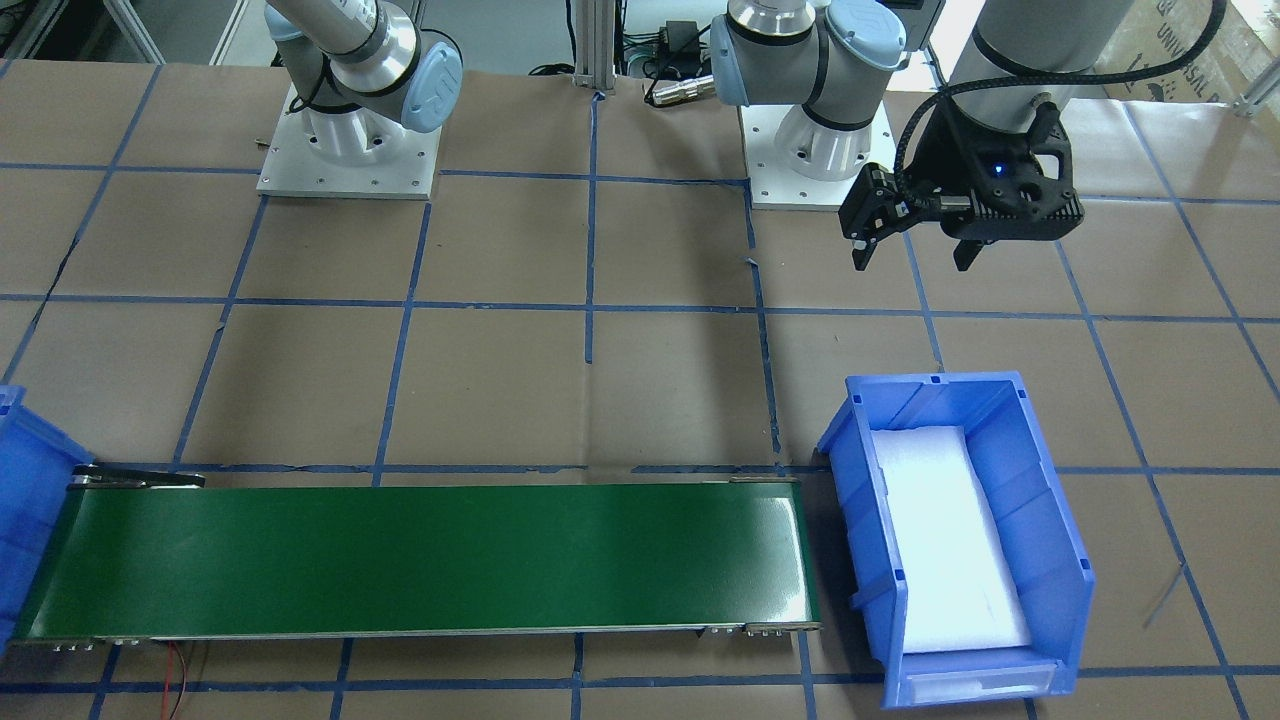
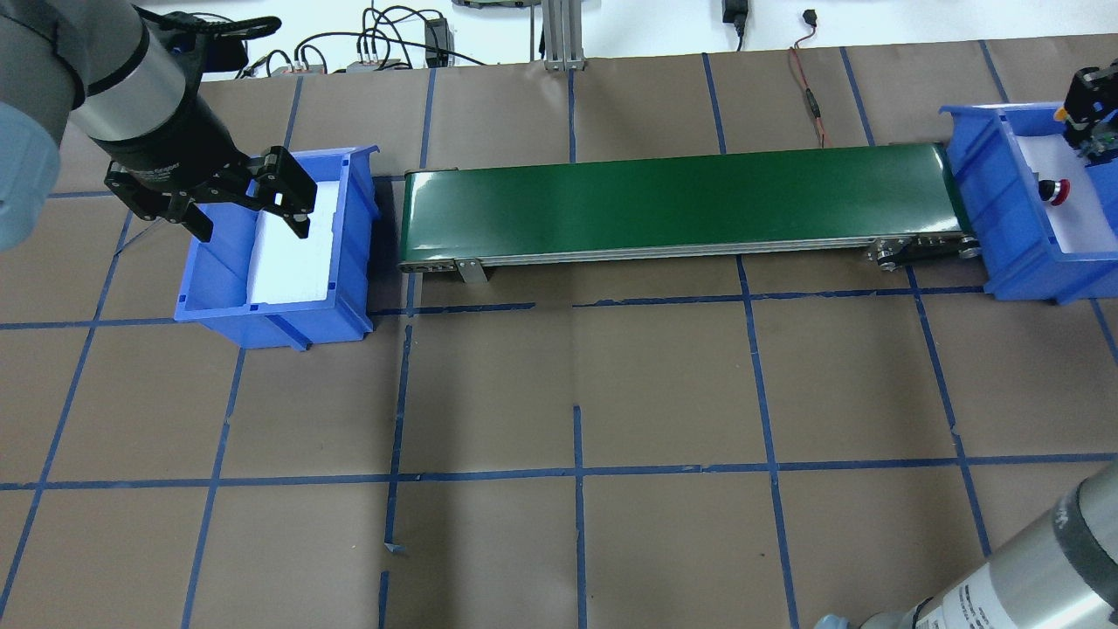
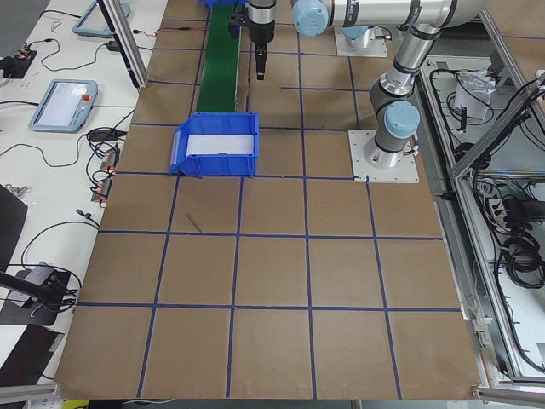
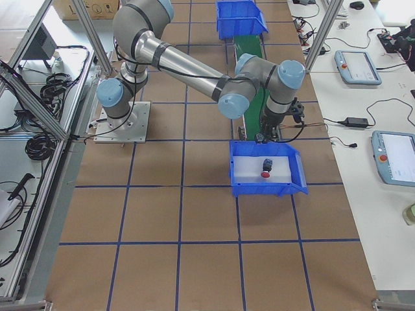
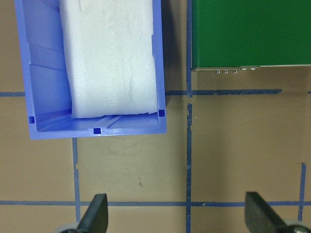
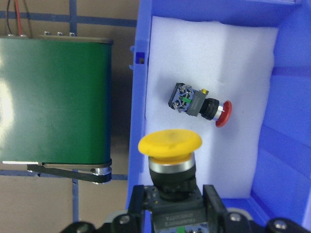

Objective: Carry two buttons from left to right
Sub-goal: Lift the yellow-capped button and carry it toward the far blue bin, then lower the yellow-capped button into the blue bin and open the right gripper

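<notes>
The blue bin (image 6: 291,97) fills the right side of the right wrist view. The left gripper (image 5: 177,211), at the bottom edge of its own view, has its fingers (image 5: 98,213) wide apart. The right gripper (image 6: 174,204), at bottom centre, clamps the yellow button (image 6: 170,145), axis vertical, cap up. The red button (image 6: 199,104) lies in the bin mid-frame, axis nearly horizontal, cap to the right.

Inside the right bin (image 6: 291,145) we find the red button (image 6: 199,104) lying on its side across the middle of the foam pad (image 6: 243,165). That leaves bare foam either side of it, one stretch below the yellow button (image 6: 170,143) clamped in the right gripper (image 6: 175,208). Tall bin walls hem that room in, the conveyor belt (image 6: 53,102) ends just beside one wall, and our left gripper (image 5: 176,206) hangs spread over brown table (image 5: 233,145), short of the left bin (image 5: 43,73).
</notes>
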`<state>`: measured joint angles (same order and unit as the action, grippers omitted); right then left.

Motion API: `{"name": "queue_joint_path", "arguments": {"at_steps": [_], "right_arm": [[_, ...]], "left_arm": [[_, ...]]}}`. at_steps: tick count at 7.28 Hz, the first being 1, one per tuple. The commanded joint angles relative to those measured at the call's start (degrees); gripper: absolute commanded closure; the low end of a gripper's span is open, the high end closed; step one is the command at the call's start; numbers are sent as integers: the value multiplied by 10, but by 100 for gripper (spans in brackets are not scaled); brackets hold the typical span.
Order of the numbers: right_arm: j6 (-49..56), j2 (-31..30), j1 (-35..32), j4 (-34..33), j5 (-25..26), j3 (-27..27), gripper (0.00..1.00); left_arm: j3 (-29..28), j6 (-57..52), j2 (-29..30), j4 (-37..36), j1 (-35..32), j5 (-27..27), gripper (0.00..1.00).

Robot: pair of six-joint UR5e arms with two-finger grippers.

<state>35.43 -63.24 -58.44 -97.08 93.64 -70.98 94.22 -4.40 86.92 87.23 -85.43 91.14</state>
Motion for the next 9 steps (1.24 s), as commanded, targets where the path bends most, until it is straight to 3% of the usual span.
{"name": "queue_joint_path", "arguments": {"at_steps": [1, 4, 7, 9], "right_arm": [[36, -1, 43, 13, 0, 0, 96], [33, 45, 44, -31, -1, 18, 94], [28, 122, 36, -36, -7, 103, 94], [7, 129, 11, -36, -3, 114, 94]], "left_arm": [[0, 0, 0, 1, 0, 0, 0], [0, 0, 1, 1, 0, 0, 0], [0, 0, 0, 1, 0, 0, 0], [-1, -10, -1, 0, 2, 0, 0]]}}
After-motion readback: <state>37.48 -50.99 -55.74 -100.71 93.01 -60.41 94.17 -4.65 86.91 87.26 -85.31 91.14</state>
